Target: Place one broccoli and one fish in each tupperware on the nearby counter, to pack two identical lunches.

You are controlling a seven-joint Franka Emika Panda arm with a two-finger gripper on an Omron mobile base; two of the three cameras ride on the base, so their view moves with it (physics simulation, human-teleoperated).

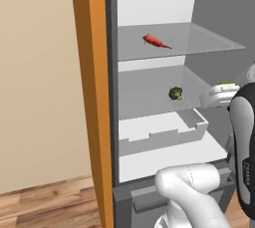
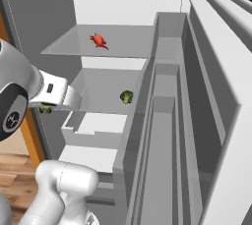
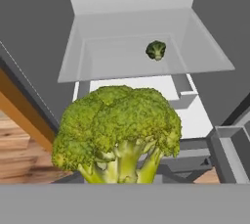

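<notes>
Left base view: an open fridge [image 1: 164, 97] stands beside an orange panel [image 1: 92, 97] and a beige wall.
Upper shelf: a red fish [image 1: 156, 41] lies on the glass shelf [image 1: 209, 40].
Middle shelf: a small broccoli [image 1: 175, 93] sits on the second shelf [image 1: 144, 92], above a white drawer [image 1: 164, 130].
Arm: the white hand reaches in at the right edge, with a bit of green [image 1: 226, 84] at its tip.
Right base view: the same fish [image 2: 99, 41] and shelf broccoli [image 2: 126, 97] show, and the fridge door [image 2: 197, 121] with its racks runs along the right.
Held piece: green [image 2: 45, 108] peeks out under the hand at the left, outside the shelves.
Hand view: a large broccoli [image 3: 117, 132] sits close in front of the camera, florets up, stem down.
Gripper: nearly closed, clamped on this broccoli; its fingertips are hidden.
Behind: the second broccoli [image 3: 156, 50] rests well apart on the shelf.
</notes>
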